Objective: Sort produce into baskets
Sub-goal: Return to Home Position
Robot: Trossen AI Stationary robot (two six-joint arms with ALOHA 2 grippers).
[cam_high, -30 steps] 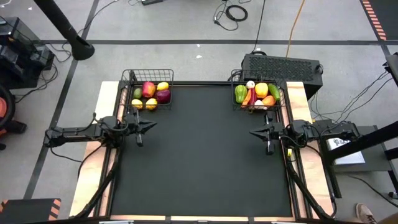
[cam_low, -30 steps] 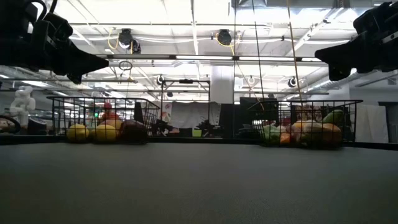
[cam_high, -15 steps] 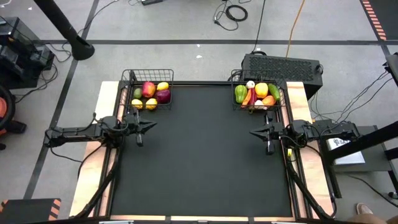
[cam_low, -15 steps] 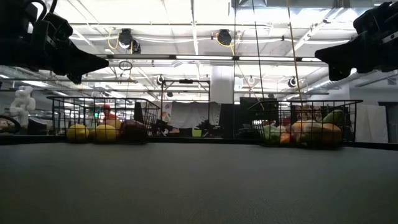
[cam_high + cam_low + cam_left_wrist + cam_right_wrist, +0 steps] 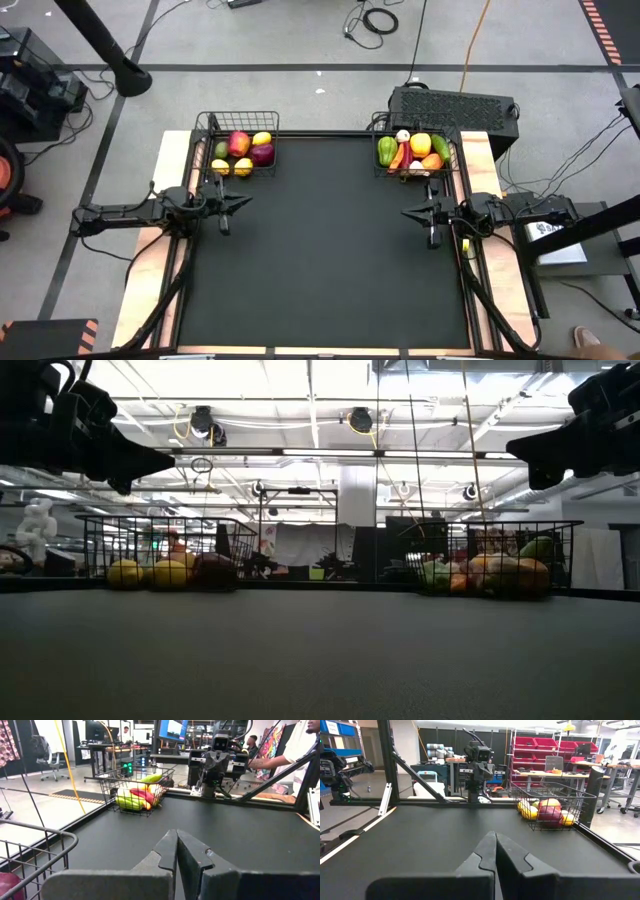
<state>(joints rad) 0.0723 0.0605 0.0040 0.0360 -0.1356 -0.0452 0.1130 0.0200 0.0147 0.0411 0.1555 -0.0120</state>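
Two black wire baskets carry the produce, one at each far corner of the black mat on the desk (image 5: pixel 320 260). In the left basket (image 5: pixel 238 120) you have a red apple (image 5: pixel 238 144) with a dark red fruit (image 5: pixel 263 154) touching it. A yellow lemon (image 5: pixel 262 138) lies behind that, two more lemons (image 5: pixel 243 167) lie along the near side, and a green lime (image 5: pixel 221 150) is at the outer side. The right basket (image 5: pixel 457 150) holds a green pepper (image 5: pixel 387 150), a white garlic bulb (image 5: pixel 402 136), a yellow piece (image 5: pixel 420 143), an orange piece (image 5: pixel 432 160) and a long green piece (image 5: pixel 441 148) that may be the cucumber. A red chili (image 5: pixel 400 156) lies slantwise among them. The pile is heaped, so you cannot tell what lies underneath. Just behind the right basket, off the desk, stands a black perforated box (image 5: pixel 455 105). Your left hand (image 5: pixel 240 203) sits over the left edge of the mat, on the near side of the left basket and apart from it, pointing inward across the desk. Its wrist view shows the two fingers (image 5: pixel 167 850) pressed together with nothing between them. Your right hand (image 5: pixel 406 212) mirrors it at the right edge, near the right basket but clear of it, with its fingers (image 5: pixel 487 852) likewise closed and empty. In the low view both hands hang above the desk surface, well apart from each other. Beyond the desk, the left wrist view shows a person's arm (image 5: pixel 265 762) in the room.
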